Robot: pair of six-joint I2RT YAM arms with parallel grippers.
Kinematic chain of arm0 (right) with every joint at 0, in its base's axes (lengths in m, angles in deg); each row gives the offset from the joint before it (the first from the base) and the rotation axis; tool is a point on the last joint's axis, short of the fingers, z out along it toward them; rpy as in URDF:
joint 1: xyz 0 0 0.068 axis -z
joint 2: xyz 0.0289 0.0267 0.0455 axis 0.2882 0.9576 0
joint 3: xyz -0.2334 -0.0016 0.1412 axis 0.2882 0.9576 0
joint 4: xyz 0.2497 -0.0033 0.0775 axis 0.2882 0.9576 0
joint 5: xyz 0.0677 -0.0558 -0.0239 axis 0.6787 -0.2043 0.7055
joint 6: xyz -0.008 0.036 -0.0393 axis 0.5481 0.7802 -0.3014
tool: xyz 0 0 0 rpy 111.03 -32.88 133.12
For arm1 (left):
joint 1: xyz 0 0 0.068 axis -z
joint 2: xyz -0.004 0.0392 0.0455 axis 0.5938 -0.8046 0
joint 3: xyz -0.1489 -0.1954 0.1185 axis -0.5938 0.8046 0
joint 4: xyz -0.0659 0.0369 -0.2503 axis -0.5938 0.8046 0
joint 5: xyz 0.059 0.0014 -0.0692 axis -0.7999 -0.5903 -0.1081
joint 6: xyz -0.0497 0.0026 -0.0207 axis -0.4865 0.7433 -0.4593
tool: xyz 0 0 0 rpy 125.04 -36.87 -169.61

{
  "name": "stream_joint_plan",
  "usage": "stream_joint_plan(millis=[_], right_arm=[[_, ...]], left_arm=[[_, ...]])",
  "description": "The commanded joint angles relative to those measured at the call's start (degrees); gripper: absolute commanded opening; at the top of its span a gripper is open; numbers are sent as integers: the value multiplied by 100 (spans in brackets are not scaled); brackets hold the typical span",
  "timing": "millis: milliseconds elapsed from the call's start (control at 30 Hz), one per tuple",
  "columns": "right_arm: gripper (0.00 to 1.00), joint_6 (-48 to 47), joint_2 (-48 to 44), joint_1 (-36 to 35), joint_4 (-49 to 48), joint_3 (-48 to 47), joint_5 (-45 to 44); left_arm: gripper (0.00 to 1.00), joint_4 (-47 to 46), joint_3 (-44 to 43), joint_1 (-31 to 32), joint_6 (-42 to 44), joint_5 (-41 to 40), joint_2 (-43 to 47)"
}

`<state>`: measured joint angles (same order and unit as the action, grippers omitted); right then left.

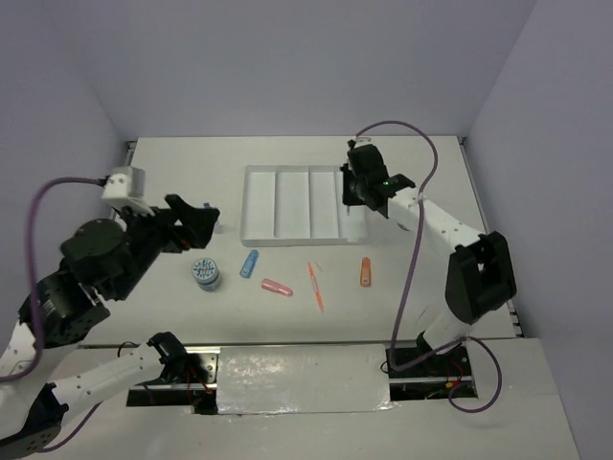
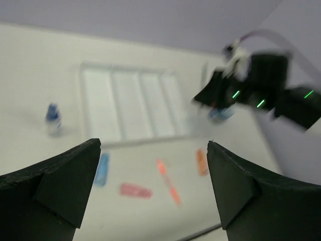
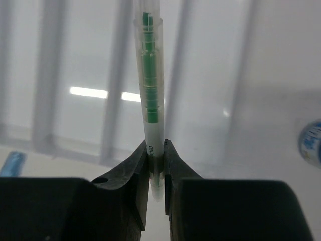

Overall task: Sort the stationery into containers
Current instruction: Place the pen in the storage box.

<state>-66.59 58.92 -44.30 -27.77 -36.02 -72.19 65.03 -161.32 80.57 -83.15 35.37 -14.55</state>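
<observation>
**Right gripper** (image 3: 156, 150): jaws pinched tight on the lower end of the green pen (image 3: 150, 85), with nothing else between them.

**Green pen:** slim clear barrel with a green core showing through. A white section with small print sits just above the jaws. It runs straight out ahead of the fingertips, over the white tray (image 3: 116, 75). Which compartment lies under its tip is hard to judge, probably one toward the tray's right end.

**Around the right gripper:**
- The tray dividers cross behind the pen.
- A blue-grey disc (image 3: 313, 143) lies to the gripper's right, cut off by the frame edge.
- A blue stick (image 3: 12, 163) lies low to its left, outside the tray.
- In the overhead view the gripper's own body covers part of the tray's rightmost compartment and hides most of the pen.

**Left gripper** (image 2: 153, 145): jaws spread wide and empty, above the table (image 1: 431, 287).

**Around the left gripper** (its wrist view is blurred):
- Ahead and below lie the pink stick (image 2: 135, 190), the orange pen (image 2: 168, 181) and the orange stick (image 2: 201, 161).
- The blue-capped bottle (image 2: 52, 118) stands upright farther ahead to the left, beside the tray.
- The patterned disc (image 1: 206, 273) sits ahead of the gripper, to the left.
</observation>
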Motion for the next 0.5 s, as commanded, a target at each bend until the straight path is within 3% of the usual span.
stream_joint_plan(millis=[0,300,467], right_arm=[[0,104,513,399,891,-494,-653],[9,-63,1868,742,1216,-1619,-425],[21,16,2132,865,1251,-1970,-258]], left_arm=[[99,1141,585,24,273,-268,299],[99,940,1684,24,765,-189,968],[99,545,2220,24,757,-40,1003]])
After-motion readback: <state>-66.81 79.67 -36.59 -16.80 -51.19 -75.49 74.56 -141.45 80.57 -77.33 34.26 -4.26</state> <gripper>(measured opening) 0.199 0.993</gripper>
